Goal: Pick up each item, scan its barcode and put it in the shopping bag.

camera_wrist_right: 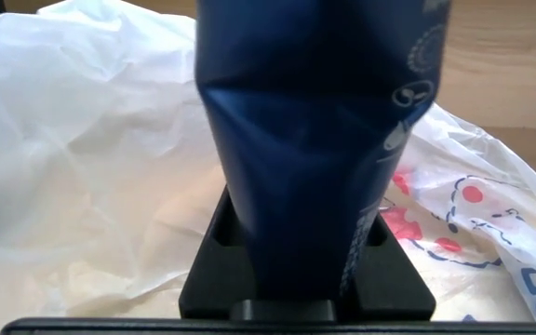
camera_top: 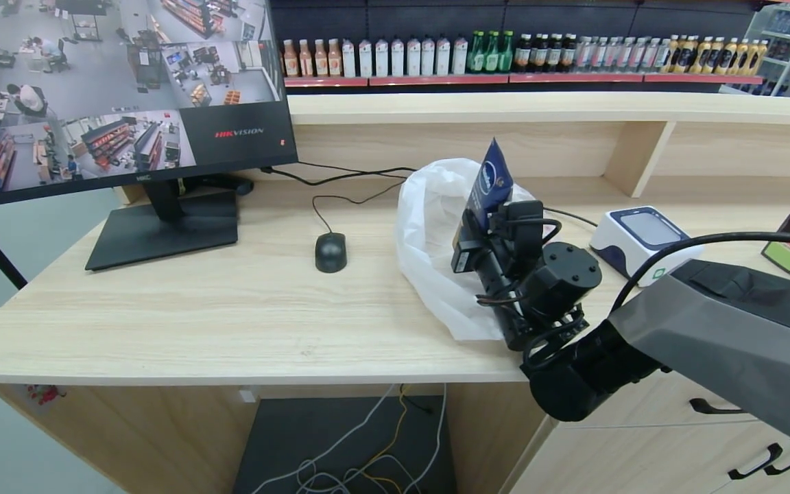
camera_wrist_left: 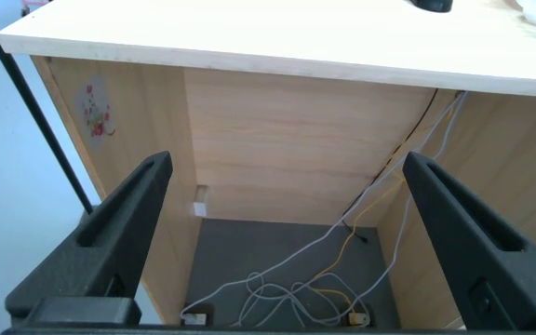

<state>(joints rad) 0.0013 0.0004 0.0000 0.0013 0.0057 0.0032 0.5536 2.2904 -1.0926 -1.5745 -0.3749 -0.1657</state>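
We see the right gripper (camera_top: 481,225) with its jaws closed on the lower part of a dark blue packet (camera_top: 489,180). It holds the packet upright over the white shopping bag (camera_top: 429,226), which slumps on the table (camera_top: 230,309) near the middle. In the right wrist view the packet (camera_wrist_right: 314,140) stands between the jaws, with the crumpled plastic of the bag (camera_wrist_right: 91,167) spread behind and below it. The scanner (camera_top: 642,240) sits on the table just to the right of the bag.

The left gripper (camera_wrist_left: 287,186) hangs below the table's front edge, its jaws wide apart and holding nothing.

We judge the packet to be light and soft-walled. Its face is creased where the jaws press, so a hard squeeze could crush what is inside, and its glossy film may slip. The flat lower body, where it is held now, looks the soundest place to grip, as the thin top seal would fold.

The bag is limp and has no stiff rim, so we expect its mouth to sag or shift if the packet brushes it. We cannot tell from here how wide the opening stands. Releasing low, well inside the folds, seems safest.
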